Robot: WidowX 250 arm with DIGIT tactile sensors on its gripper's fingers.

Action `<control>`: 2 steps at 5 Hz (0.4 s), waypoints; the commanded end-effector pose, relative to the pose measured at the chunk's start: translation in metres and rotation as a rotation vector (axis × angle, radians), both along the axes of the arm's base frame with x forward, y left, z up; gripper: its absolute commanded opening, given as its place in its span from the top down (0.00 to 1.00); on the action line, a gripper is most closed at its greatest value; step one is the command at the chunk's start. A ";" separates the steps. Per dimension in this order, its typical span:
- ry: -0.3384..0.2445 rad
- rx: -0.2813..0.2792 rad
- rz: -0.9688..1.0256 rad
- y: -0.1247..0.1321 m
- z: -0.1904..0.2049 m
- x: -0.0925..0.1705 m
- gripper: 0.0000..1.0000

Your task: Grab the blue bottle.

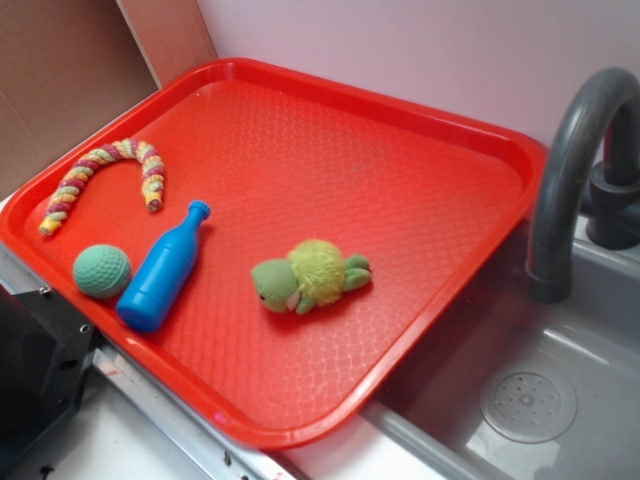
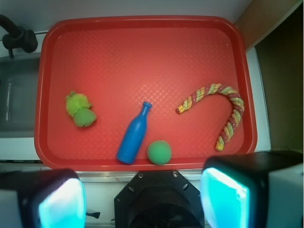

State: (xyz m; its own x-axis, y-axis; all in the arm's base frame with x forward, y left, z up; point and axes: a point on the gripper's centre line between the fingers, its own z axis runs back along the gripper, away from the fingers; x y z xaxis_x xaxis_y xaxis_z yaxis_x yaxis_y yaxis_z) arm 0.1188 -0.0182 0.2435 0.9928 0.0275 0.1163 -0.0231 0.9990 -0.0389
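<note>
In the wrist view the gripper's (image 2: 142,199) blurred fingers (image 2: 59,202) ran off the bottom edge, the faucet (image 2: 16,35) was cropped at left, and exterior view cropped the sink (image 1: 560,400).

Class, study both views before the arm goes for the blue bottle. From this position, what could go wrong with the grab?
1. The green ball sits close beside the blue bottle, near its base; a descending finger may strike it and send it rolling.
2. The bottle lies on its side on the red tray, so a poorly aligned pinch might roll it away.
3. The open gripper hangs high above the tray and could clip its near rim on the way down.
</note>
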 end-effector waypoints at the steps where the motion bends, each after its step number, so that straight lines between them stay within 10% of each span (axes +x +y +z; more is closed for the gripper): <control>1: 0.000 0.000 0.000 0.000 0.000 0.000 0.00; 2: -0.053 -0.036 0.154 -0.002 -0.010 0.009 0.00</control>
